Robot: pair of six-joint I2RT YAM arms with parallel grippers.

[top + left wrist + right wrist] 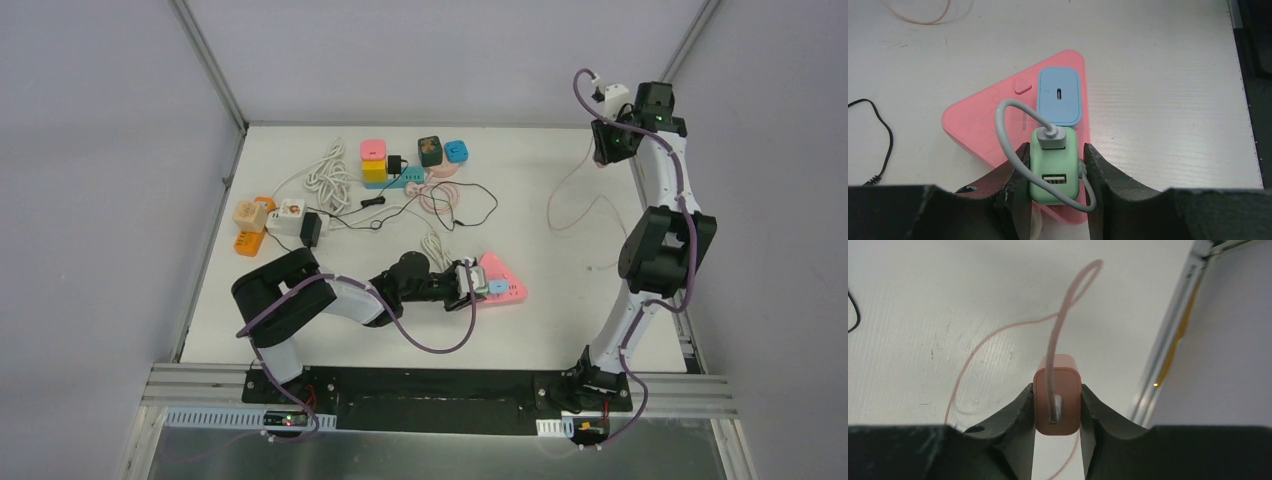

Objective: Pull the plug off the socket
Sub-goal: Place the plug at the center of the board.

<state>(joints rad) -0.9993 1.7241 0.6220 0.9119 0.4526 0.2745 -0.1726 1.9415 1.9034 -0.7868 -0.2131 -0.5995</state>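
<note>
A pink triangular socket [979,124] lies flat on the white table [1168,75], right of centre in the top view [508,284]. A green plug [1054,172] with a grey cable [1002,131] stands in it, and a blue plug [1058,95] sits just beyond. My left gripper [1055,152] is shut on the green plug, and its fingers [1103,172] pinch the plug's sides. My right gripper [1057,394] is raised at the far right [600,148], shut on a pink plug [1063,372] whose pink cable [1055,335] hangs to the table.
Coloured cube sockets [374,160] and a power strip stand at the back with white [325,175] and black cables [470,205]. More adapters [262,218] sit at the left edge. A metal frame rail [1168,340] runs along the table's right edge.
</note>
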